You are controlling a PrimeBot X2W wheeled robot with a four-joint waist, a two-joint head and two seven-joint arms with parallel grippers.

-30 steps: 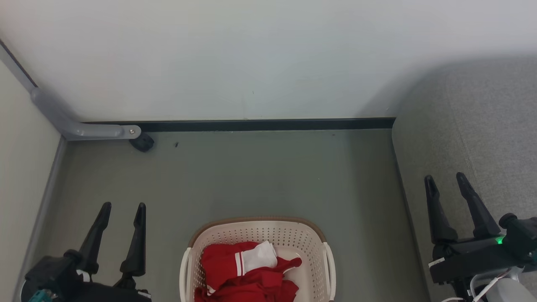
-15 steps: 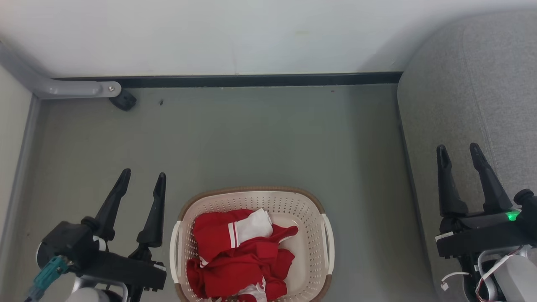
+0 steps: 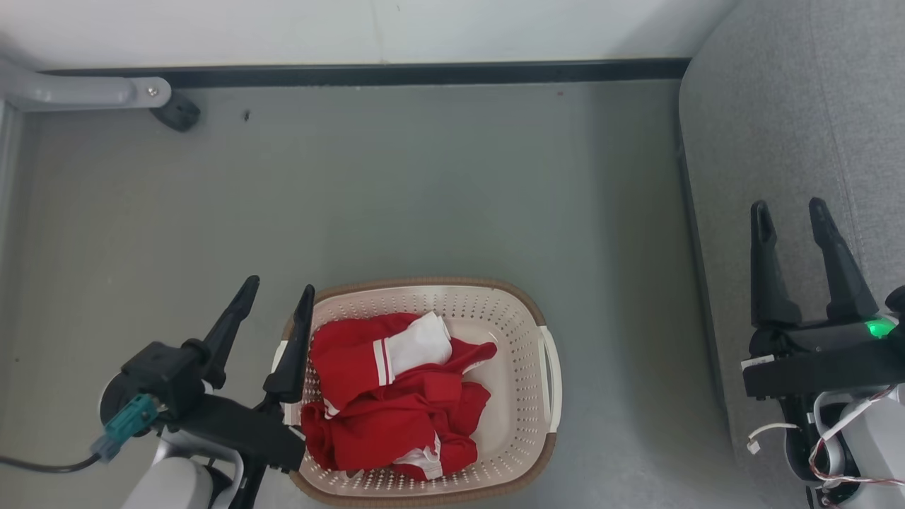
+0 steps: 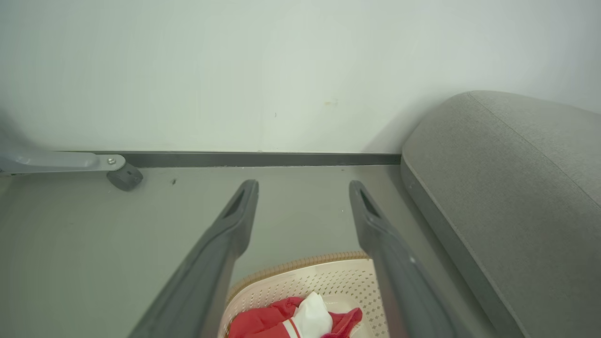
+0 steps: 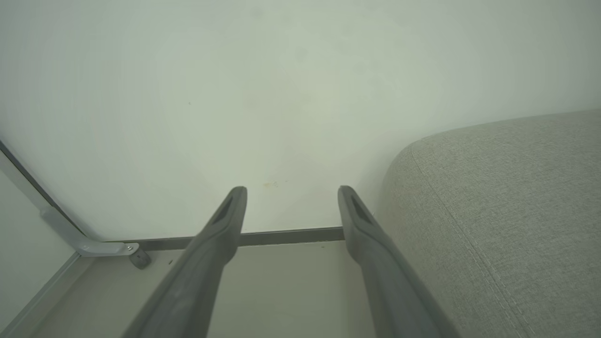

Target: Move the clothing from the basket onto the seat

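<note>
Tilt of the head camera is sliding the whole scene up the picture, so the basket (image 3: 527, 396), cut off a second ago, is now showing entire at 6 o'clock on the grey floor (image 3: 424, 177). That is the camera moving, not the basket. Against the basket, though, the left end effector (image 3: 279, 284) is truly closing in. It was standing well clear at the basket's 9 o'clock, and its inner finger is now overlapping the left rim, with the fingers spread wide and nothing between them. The right end effector (image 3: 789, 203) is hanging over the seat (image 3: 799, 106) at 3 o'clock, equally spread and empty. The clothing (image 3: 382, 403) is lying heaped inside the basket with none on the seat, so I am judging the first reach to be only beginning. No brand, label or readable writing is showing; a green light (image 3: 879, 327) is glowing on the right wrist.
</note>
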